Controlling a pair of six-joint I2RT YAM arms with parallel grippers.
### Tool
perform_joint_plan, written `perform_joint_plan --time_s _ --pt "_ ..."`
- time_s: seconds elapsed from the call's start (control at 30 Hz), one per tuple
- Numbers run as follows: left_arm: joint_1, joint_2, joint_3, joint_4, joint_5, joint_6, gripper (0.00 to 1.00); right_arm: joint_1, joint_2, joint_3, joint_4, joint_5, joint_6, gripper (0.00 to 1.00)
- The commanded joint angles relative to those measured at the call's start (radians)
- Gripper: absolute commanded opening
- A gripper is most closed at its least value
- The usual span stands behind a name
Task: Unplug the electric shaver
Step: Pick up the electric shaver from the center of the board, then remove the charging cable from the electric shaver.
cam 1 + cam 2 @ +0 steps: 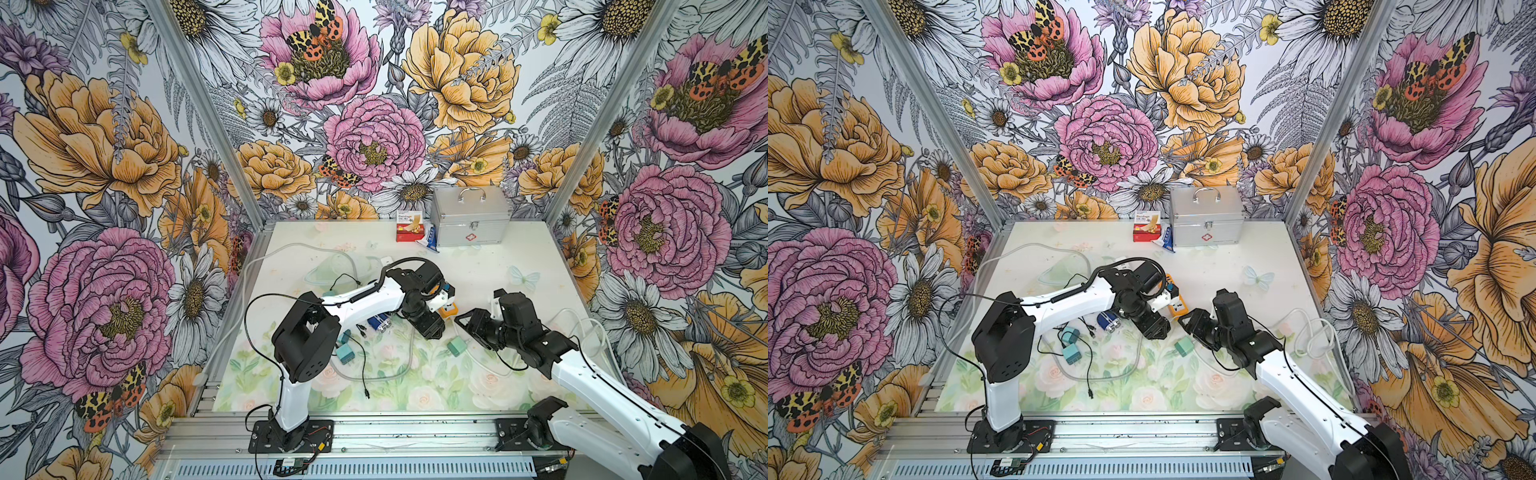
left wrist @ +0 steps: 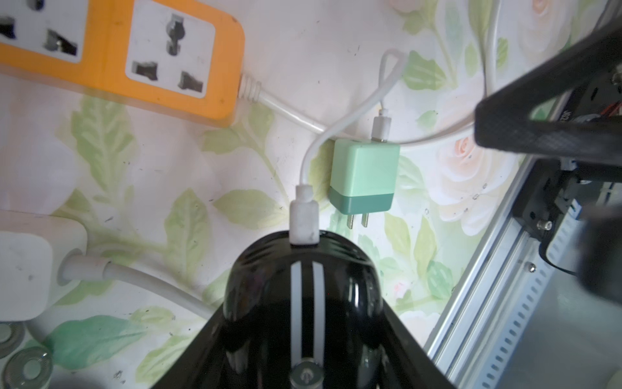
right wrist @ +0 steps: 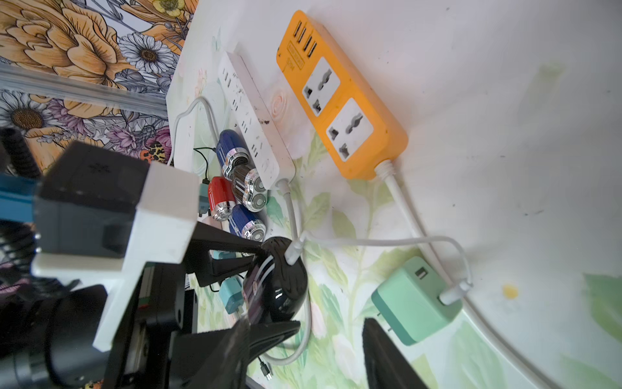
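Closest to me on the bench [image 1: 498,266], by the left arm, two teal adapters [image 1: 344,354] and a loose black cable [image 1: 363,374] are lying around.

A bit further in, the green adapter [image 2: 363,175] lies flat on the bench with its prongs bare, well apart from the strips. My right end effector [image 3: 331,323] hangs just beside it with the jaws apart, gripping nothing. A loop of white cable [image 3: 370,240] arches up off the bench in the gap.

That cable runs from the adapter's USB port to the black shaver [image 2: 303,303], near the middle of the bench, and its plug [image 2: 304,222] sits in the shaver's end. My left end effector [image 1: 429,328] is clamped on the black shaver, one finger on each side of the body. Can't tell from these views whether the shaver is touching the bench or held just off it.

Past that, a bunch of other shavers [image 3: 242,188], blue, red and chrome, lies right up against the white strip [image 3: 252,124]. The orange strip [image 3: 340,97] lies alongside that one.

Way at the back, a metal case [image 1: 469,226] stands by the wall, and a bandage box [image 1: 409,230] stands just beside it.
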Motion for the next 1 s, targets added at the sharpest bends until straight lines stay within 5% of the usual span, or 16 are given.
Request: perform_joint_plan --time_s 0.0,0.6,0.97 --pt "-0.004 -0.042 0.040 0.007 0.059 -0.015 0.49 -0.018 0.008 -0.011 0.057 -0.049 0.117 0.56" --pt "-0.064 -0.006 0.097 0.009 0.039 -0.048 0.50 -0.012 0.018 -0.136 0.324 0.040 0.395 0.47" --pt "-0.068 -0.003 0.106 0.009 0.053 -0.059 0.50 0.027 0.085 -0.132 0.353 0.112 0.419 0.27"
